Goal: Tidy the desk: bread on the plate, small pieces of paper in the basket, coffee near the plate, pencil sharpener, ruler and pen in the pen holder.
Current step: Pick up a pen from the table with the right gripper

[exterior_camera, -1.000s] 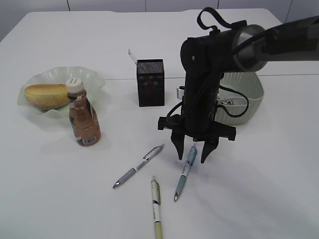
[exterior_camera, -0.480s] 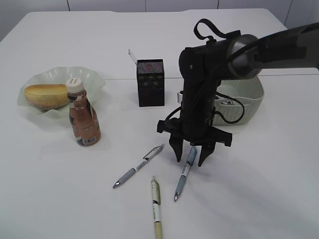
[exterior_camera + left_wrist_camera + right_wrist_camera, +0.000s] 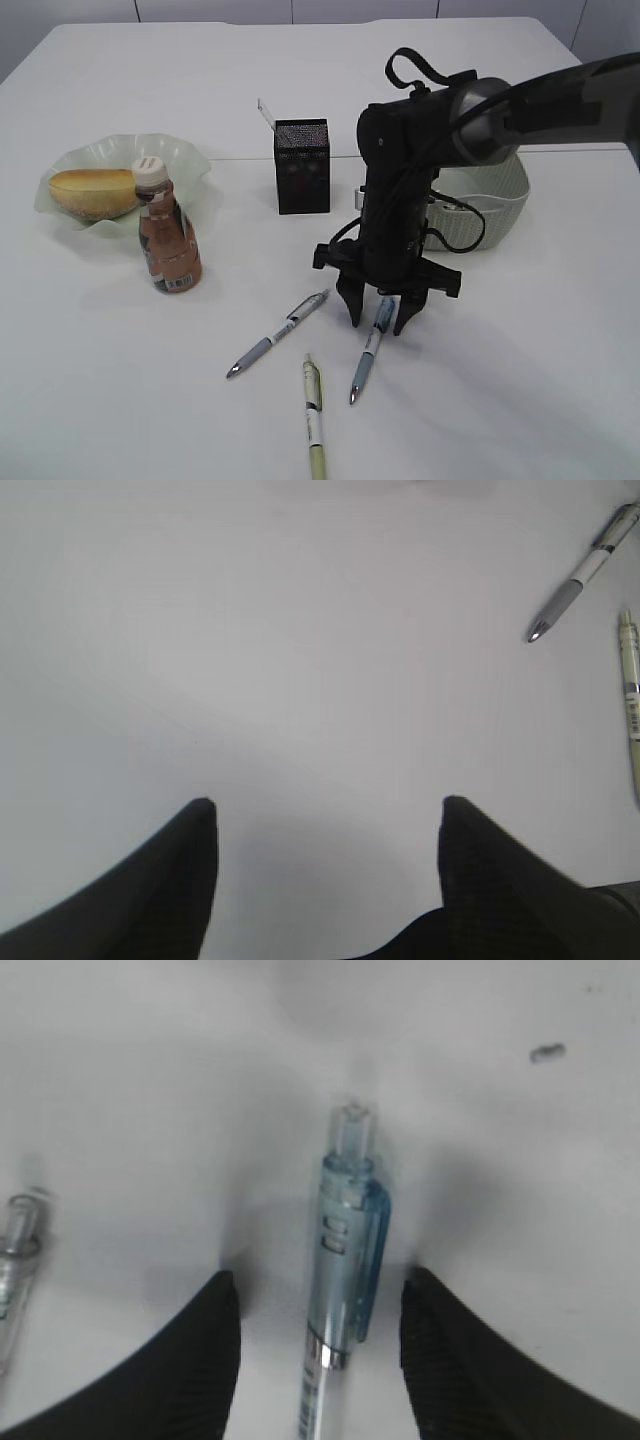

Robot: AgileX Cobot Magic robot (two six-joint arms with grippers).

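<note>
The blue pen (image 3: 368, 352) lies flat on the worktop (image 3: 520, 380) in front of the pen holder (image 3: 301, 166), straddled by the spread right end effector (image 3: 378, 318); light, rigid, probably slick, best pinched mid-barrel.

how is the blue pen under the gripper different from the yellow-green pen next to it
The blue pen has a clear blue barrel and lies between the open fingers of the right gripper; the yellow-green pen has a pale yellowish barrel and lies apart, with nothing around it. The blue pen slants on the desk; the yellow-green one runs nearly straight toward the camera. Both lie flat.
</note>
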